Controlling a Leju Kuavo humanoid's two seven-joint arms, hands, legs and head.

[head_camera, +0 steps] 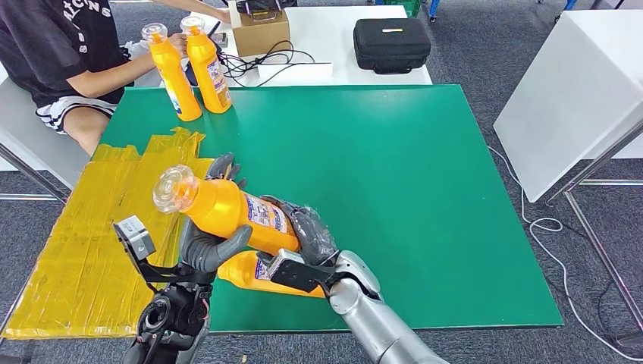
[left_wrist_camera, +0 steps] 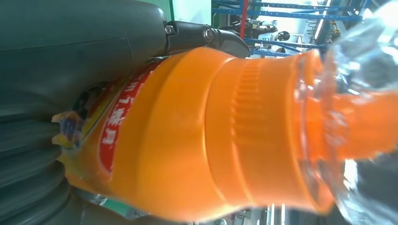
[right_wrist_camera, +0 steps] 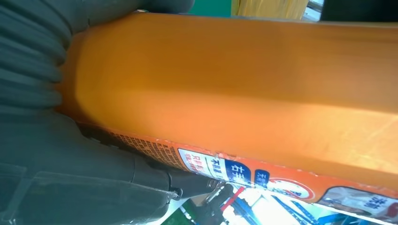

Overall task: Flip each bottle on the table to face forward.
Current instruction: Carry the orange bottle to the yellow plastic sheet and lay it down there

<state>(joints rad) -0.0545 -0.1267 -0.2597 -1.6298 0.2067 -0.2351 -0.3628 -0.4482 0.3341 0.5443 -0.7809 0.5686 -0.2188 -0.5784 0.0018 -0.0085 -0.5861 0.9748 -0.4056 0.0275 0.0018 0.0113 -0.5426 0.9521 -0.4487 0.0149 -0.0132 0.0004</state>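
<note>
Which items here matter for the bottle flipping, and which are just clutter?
Job: held orange bottle, gripped by left hand and right hand; second bottle lying beneath; two upright bottles.
Clutter: black case, cardboard box, cables, yellow sheet.

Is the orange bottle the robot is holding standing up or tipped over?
Tipped. The orange bottle leans between the left hand and right hand, its clear cap pointing up-left, off the green table.

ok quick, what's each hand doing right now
Left hand: holding the orange bottle near its neck end.
Right hand: holding the same bottle at its base end.
</note>
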